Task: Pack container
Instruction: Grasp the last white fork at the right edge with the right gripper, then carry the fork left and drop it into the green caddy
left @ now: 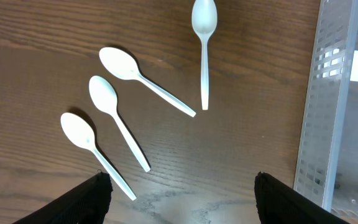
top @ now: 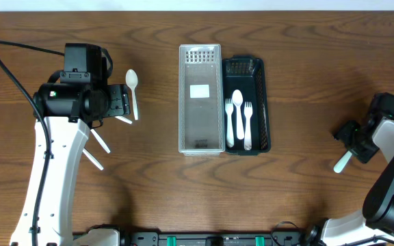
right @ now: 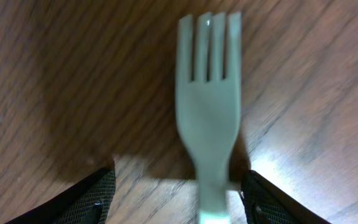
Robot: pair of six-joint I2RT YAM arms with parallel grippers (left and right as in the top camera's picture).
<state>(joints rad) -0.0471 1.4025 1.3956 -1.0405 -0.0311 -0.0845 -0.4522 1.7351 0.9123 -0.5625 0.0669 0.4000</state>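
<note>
The right gripper (right: 177, 179) has its jaws spread, and a white plastic fork (right: 207, 118) lies lengthwise in the gap, tines pointing away from the wrist and handle running back between the fingers (right: 95, 198). The fork sits nearer the one finger than the other, and neither visibly presses on it. It looks blurred in the right wrist view, so whether it rests flat on the table (top: 306, 55) cannot be told. From overhead this gripper (top: 351, 145) is at the table's right edge, well apart from the containers, with the fork's handle end (top: 343, 162) poking out below it. The left gripper (left: 182, 183) is also spread wide and holds nothing. It hangs over bare wood just short of four white spoons (left: 118, 121) scattered ahead of it, bowls away from the wrist, none touching another. One spoon (left: 204, 50) lies straight and a little apart from the other three. Overhead, the left arm hides parts of those three. To the right of the spoons stands a clear bin (top: 200, 68) with a slotted end, and touching its far side is the dark tray (top: 264, 109), where three white utensils (top: 238, 116) lie side by side.
</note>
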